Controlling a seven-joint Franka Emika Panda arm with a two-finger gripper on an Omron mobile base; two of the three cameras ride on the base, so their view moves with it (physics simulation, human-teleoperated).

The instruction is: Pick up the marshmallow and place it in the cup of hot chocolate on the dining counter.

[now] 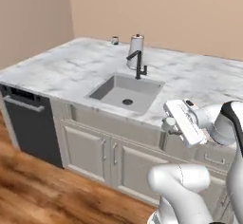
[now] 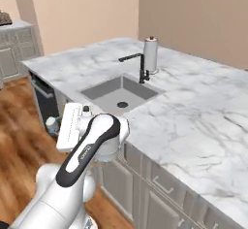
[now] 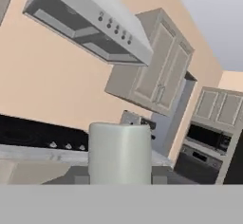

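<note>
1. White-and-grey veined marble forms the dining counter [image 1: 71, 69], which spans the left base view. A dark dishwasher front [image 1: 31, 123] sits under its left end.
2. The cup of hot chocolate [image 1: 114, 40] stands near the far edge of the counter, just left of a tall white tapered cylinder with a knob [image 1: 136, 50].
3. A black faucet [image 1: 137, 64] rises behind the built-in sink [image 1: 126, 92], right of the cup.
4. The gripper [image 1: 168, 123] hangs off the counter's near edge, right of the sink and well apart from the cup.
5. In the hand view, the dark fingertips [image 3: 78, 174] pinch the marshmallow [image 3: 119, 152] from both sides, low on its body. It stands upright between them.
6. Handling judgement: the marshmallow is probably very light, soft and compressible. Excess squeeze may deform it or make it squirt sideways.
7. Recommended hold: across the cylinder's flanks, low on its body, as it appears now.
8. The cup mouth is small, so release should occur low and centred over the liquid to avoid splashing or tipping.
</note>
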